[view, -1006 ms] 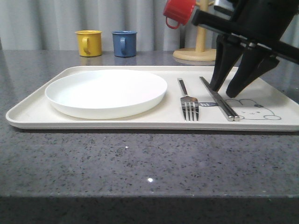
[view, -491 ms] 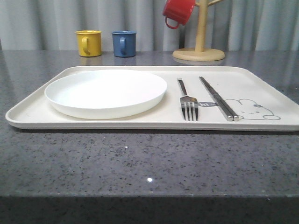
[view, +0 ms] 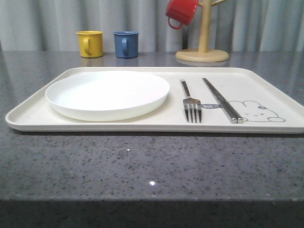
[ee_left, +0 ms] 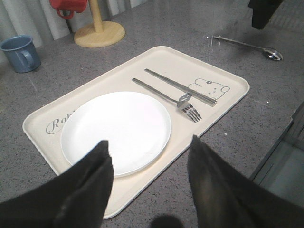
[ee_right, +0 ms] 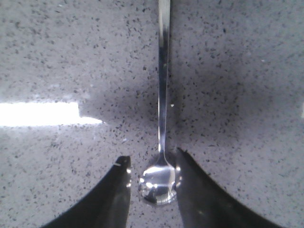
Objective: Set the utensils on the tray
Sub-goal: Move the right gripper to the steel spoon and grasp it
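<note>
The cream tray carries a silver fork and a pair of chopsticks lying side by side to the right of a white plate. In the left wrist view, the spoon lies on the grey table beyond the tray, off its rabbit corner. My right gripper is low over that spoon, open, with a finger on either side of the bowl; the spoon rests on the table. My left gripper hangs open above the tray's near edge, holding nothing.
A yellow mug and a blue mug stand behind the tray. A red mug hangs on a wooden mug tree at the back right. The table edge drops off close to the tray's near side.
One second ago my right gripper hung over the tray beside the chopsticks in the front view; it has since left that view. Fork, chopsticks and plate have not moved.
</note>
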Robot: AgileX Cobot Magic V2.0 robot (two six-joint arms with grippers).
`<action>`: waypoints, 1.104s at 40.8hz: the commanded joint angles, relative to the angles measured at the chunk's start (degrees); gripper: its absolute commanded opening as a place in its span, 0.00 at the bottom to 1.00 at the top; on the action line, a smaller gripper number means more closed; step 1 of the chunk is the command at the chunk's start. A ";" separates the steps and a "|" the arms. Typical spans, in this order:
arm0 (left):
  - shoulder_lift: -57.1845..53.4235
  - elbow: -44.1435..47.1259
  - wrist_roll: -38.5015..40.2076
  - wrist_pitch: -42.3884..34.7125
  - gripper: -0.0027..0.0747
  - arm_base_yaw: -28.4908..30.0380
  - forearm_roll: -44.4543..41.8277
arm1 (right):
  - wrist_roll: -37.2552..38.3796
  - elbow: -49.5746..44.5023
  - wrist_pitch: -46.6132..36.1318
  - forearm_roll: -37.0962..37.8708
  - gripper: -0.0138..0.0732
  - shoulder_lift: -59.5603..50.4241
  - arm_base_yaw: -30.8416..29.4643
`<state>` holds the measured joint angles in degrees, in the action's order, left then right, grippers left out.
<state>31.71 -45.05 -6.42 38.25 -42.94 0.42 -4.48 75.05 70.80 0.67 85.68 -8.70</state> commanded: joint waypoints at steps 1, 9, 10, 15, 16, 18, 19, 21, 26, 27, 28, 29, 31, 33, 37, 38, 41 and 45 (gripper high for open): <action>0.12 -1.54 0.61 -4.89 0.48 -0.50 0.22 | -1.12 1.48 3.01 1.09 0.47 0.19 -0.51; 0.12 -1.54 0.61 -4.89 0.48 -0.50 0.22 | -1.12 1.48 2.29 2.32 0.47 4.40 -0.51; 0.12 -1.54 0.61 -4.89 0.48 -0.50 0.22 | -1.12 1.48 2.29 2.49 0.47 4.76 -0.51; 0.12 -1.54 0.61 -4.89 0.48 -0.50 0.22 | -1.12 1.48 2.03 2.74 0.47 6.53 -0.51; 0.12 -1.54 0.61 -4.89 0.48 -0.50 0.22 | -1.12 1.48 1.85 2.74 0.47 6.87 -0.51; 0.12 -1.54 0.61 -4.89 0.48 -0.50 0.22 | -1.12 1.48 1.36 2.74 0.47 7.55 -0.51; 0.12 -1.54 0.61 -4.89 0.48 -0.50 0.22 | -1.12 1.48 1.20 2.74 0.47 7.95 -0.51; 0.12 -1.54 0.61 -4.89 0.48 -0.50 0.22 | -1.12 1.48 0.64 2.74 0.47 8.55 -0.51; 0.12 -1.54 0.61 -4.89 0.48 -0.50 0.22 | -1.12 1.54 0.67 2.29 0.47 9.12 -0.51; 0.12 -1.54 0.61 -4.89 0.48 -0.50 0.22 | -1.12 1.54 0.67 2.11 0.46 9.12 -0.51; 0.12 -1.54 0.61 -4.89 0.48 -0.50 0.22 | -1.12 1.54 0.72 2.05 0.45 9.12 -0.51; 0.12 -1.54 0.61 -4.89 0.48 -0.50 0.22 | -1.12 1.54 0.78 2.05 0.43 9.12 -0.51; 0.12 -1.54 0.61 -4.89 0.48 -0.50 0.22 | -1.12 1.54 0.92 2.05 0.38 9.12 -0.51; 0.12 -1.54 0.61 -4.89 0.48 -0.50 0.22 | -1.12 1.54 0.94 2.05 0.32 9.12 -0.51; 0.12 -1.54 0.61 -4.89 0.48 -0.50 0.22 | -1.12 1.54 0.99 2.05 0.22 9.12 -0.51; 0.12 -1.54 0.61 -4.89 0.48 -0.50 0.22 | -1.12 1.54 0.99 2.05 0.21 9.12 -0.51; 0.12 -1.54 0.61 -4.89 0.48 -0.50 0.22 | -1.12 1.54 1.04 2.05 0.20 9.12 -0.51; 0.12 -1.54 0.61 -4.89 0.48 -0.50 0.22 | -1.07 1.72 2.32 1.29 0.21 8.90 -0.51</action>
<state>31.71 -45.05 -6.42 38.25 -42.94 0.42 -4.93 75.18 70.09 2.87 96.88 -9.01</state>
